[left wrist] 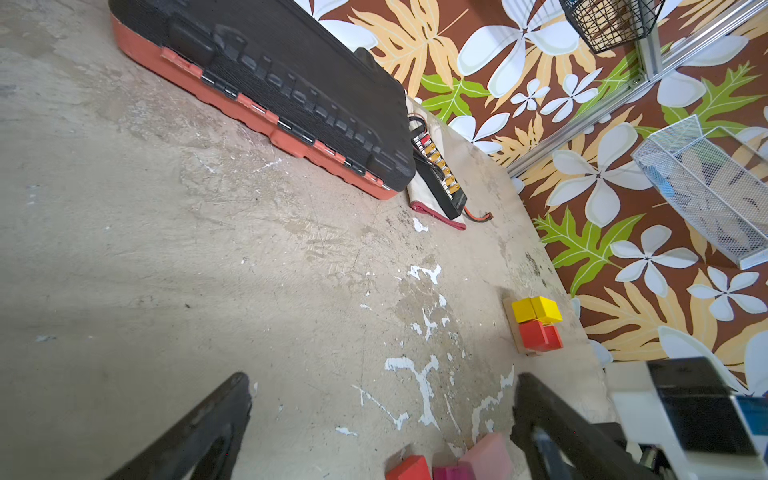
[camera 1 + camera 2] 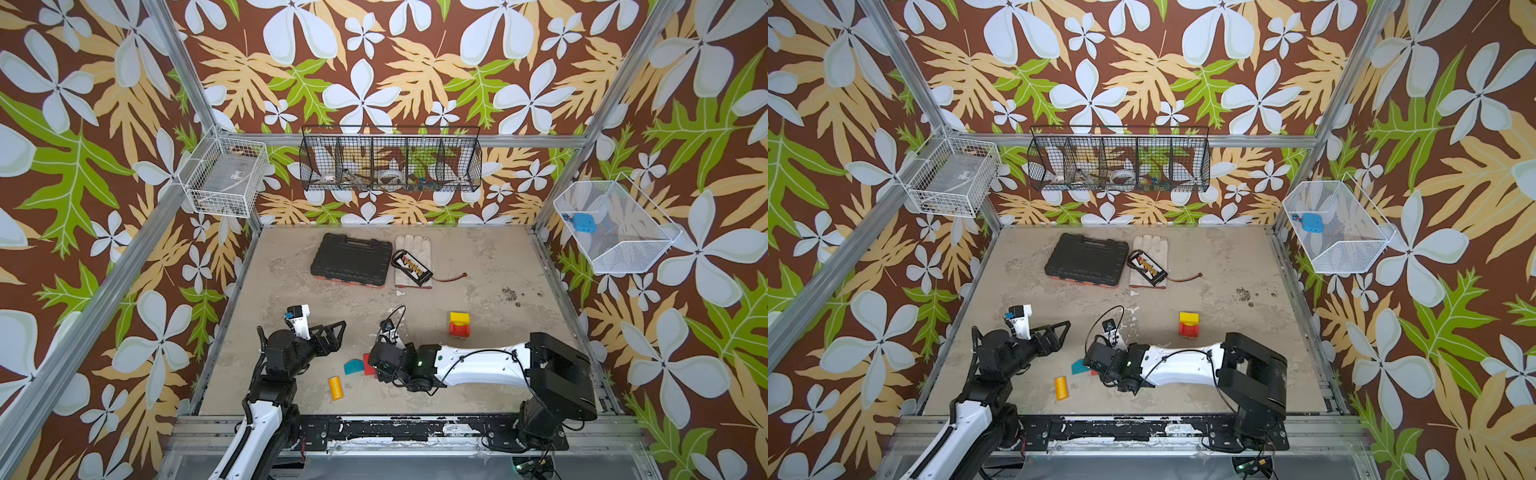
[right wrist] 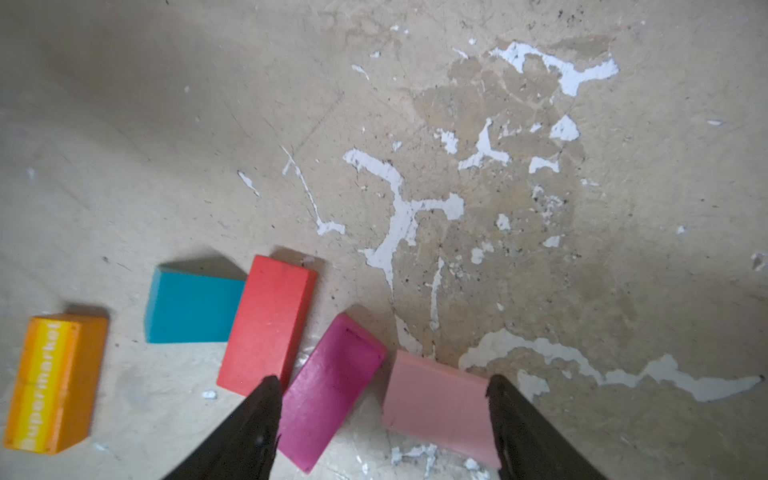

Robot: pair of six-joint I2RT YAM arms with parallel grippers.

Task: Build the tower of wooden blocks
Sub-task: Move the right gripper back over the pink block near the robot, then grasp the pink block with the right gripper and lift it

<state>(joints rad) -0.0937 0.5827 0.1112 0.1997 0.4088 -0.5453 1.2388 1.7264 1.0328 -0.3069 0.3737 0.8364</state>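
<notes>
On orange block (image 3: pixel 54 382): white lettering "Supermarket".

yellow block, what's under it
The yellow block sits on a flat tan block, beside a red block. Most of the tan block is covered.

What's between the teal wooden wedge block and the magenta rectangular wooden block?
The red rectangular wooden block, lying flat: against the teal wooden wedge block, close beside the magenta rectangular wooden block. Right wrist view shows it.
</notes>
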